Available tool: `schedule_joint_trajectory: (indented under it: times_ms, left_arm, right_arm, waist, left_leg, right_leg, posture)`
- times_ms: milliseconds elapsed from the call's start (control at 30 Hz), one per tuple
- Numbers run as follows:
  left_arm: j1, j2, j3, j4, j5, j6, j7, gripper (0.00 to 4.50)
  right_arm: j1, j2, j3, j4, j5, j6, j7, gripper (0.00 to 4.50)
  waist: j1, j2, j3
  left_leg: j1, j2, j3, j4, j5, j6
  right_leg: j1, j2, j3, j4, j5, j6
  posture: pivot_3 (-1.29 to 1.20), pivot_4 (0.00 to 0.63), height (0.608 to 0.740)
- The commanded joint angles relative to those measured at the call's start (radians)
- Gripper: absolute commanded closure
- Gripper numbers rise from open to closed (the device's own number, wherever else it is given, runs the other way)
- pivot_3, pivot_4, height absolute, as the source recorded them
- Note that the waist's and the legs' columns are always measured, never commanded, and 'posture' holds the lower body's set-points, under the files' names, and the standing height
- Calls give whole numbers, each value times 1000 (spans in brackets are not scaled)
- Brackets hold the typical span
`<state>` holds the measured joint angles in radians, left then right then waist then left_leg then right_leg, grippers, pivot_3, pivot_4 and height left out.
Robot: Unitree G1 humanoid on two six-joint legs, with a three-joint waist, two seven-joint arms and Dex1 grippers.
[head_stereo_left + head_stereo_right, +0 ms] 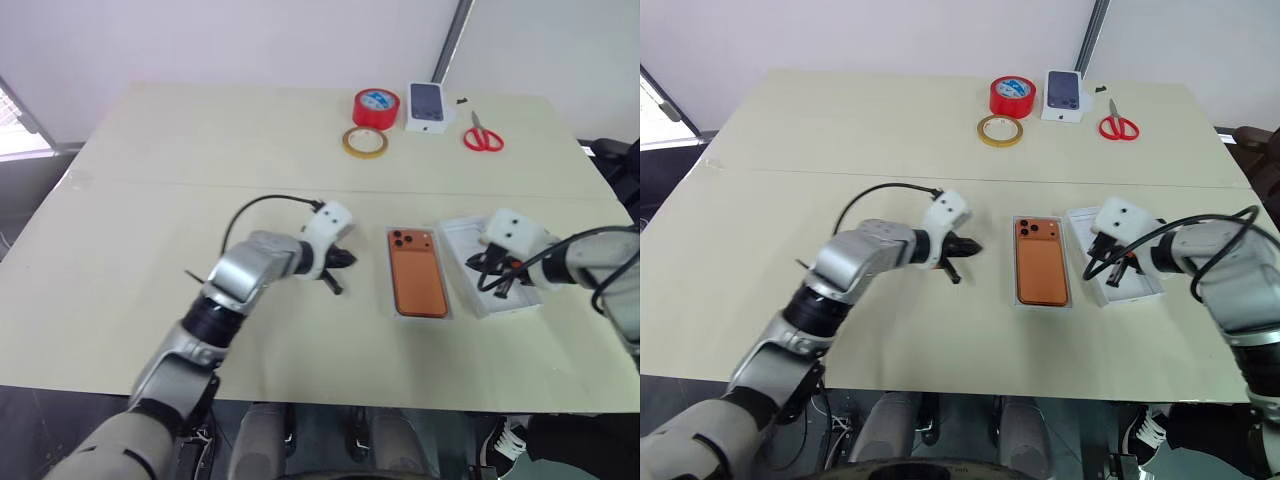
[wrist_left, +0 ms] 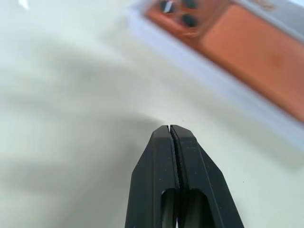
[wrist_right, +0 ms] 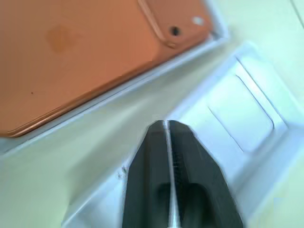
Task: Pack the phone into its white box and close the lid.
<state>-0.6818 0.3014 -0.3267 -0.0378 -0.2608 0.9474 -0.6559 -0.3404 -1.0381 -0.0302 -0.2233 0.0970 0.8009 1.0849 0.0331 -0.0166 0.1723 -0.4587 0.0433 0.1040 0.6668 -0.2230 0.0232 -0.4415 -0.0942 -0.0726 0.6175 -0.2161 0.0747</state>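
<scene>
A pale cream table (image 1: pixel 150 250) filled the scene, a faint seam crossing it from nine to three o'clock, with a plain white wall beyond and a grey post rising at about one o'clock. The phone (image 1: pixel 417 272) lay back-up inside the white box (image 1: pixel 393 310) near the table's middle. The lid (image 1: pixel 462 240) sat open-side up just beside it at three o'clock. The left gripper (image 1: pixel 345 258) hovered at the box's nine o'clock, fingers clenched on nothing. The right gripper (image 3: pixel 167 124) hung over the lid's left rim, fingers pressed together, holding nothing. At twelve o'clock stood red tape (image 1: pixel 376 107), tan tape (image 1: pixel 365 142), a small carton (image 1: pixel 427 106) and red scissors (image 1: pixel 483 134).
</scene>
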Motion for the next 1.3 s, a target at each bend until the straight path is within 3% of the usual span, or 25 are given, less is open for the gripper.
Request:
schedule_joint_trajectory:
  times_ms: [33, 100, 300, 600, 700, 833, 1033, 1133, 1233, 1300]
  left_arm:
    - [83, 64, 56, -151, -51, -124, -93, 4500]
    - [139, 100, 83, -205, -82, -182, -146, 4500]
    - [224, 164, 94, -287, -92, -300, -214, 4500]
    - [266, 193, 81, -352, -132, -355, -281, 4500]
    - [278, 211, 68, -346, -104, -374, -278, 4500]
    - [290, 212, 82, -340, -101, -378, -259, 4500]
    - [334, 209, 155, -325, -129, -370, -223, 4500]
    - [358, 205, 201, -304, -138, -369, -188, 4500]
    - [371, 213, 239, -272, -136, -375, -169, 4500]
    - [372, 220, 259, -242, -126, -392, -162, 4500]
  right_arm:
    - [-40, 10, -57, -33, 80, 171, -27, 2660]
    - [-75, 40, -56, -22, 106, 302, -77, 1607]
    - [-156, 101, -30, 8, 140, 577, -209, 1607]
    - [-173, 207, 48, -14, 132, 708, -402, 1607]
    - [-195, 256, 9, -6, 123, 763, -469, 2455]
    - [-223, 284, -43, -10, 142, 810, -510, 4476]
    - [-336, 322, -178, 18, 221, 813, -547, 4476]
    - [-451, 339, -265, 80, 344, 813, -553, 4476]
    - [-544, 367, -333, 168, 596, 813, -635, 4476]
    - [-587, 416, -377, 237, 900, 813, -755, 4476]
  waist:
    - [1, 0, 0]
    - [1, 0, 0]
    - [5, 1, 0]
    - [0, 2, -1]
    - [-6, 2, -1]
    - [-18, 2, -1]
    - [-27, 3, 0]
    - [-30, 3, 0]
    - [-30, 4, 0]
    - [-29, 4, 0]
  left_leg:
    - [0, 0, 0, 0, 0, 0]
    - [0, 0, 0, 0, 0, -1]
    - [-1, -1, 1, 0, 0, -1]
    - [-1, -1, 1, 0, 0, -1]
    - [0, -1, 1, 0, 0, -1]
    - [0, 0, 1, 0, 0, -1]
    - [-1, 0, 1, 0, 0, -1]
    - [0, 1, 1, 0, 0, -1]
    - [0, 2, 1, 0, 0, -1]
    - [0, 3, 1, -1, 0, -1]
  right_leg:
    - [0, 0, 0, 0, 0, 0]
    - [0, 0, 0, 0, 0, 0]
    - [0, -3, 0, 0, 0, -1]
    - [0, -2, 0, 0, 0, -1]
    - [0, -1, 0, 0, 0, -1]
    - [0, 0, 0, 0, 0, 0]
    - [-1, 0, 1, 1, 0, 0]
    - [-1, 1, 1, 2, 0, 0]
    - [-1, 2, 1, 2, 0, 0]
    - [-1, 3, 1, 2, 0, 0]
  posture:
    - [0, 150, 740]
    - [0, 150, 740]
    - [0, 150, 740]
    - [0, 150, 740]
    - [0, 150, 740]
    - [0, 150, 740]
    - [0, 150, 740]
    - [0, 150, 740]
    - [0, 150, 740]
    - [0, 150, 740]
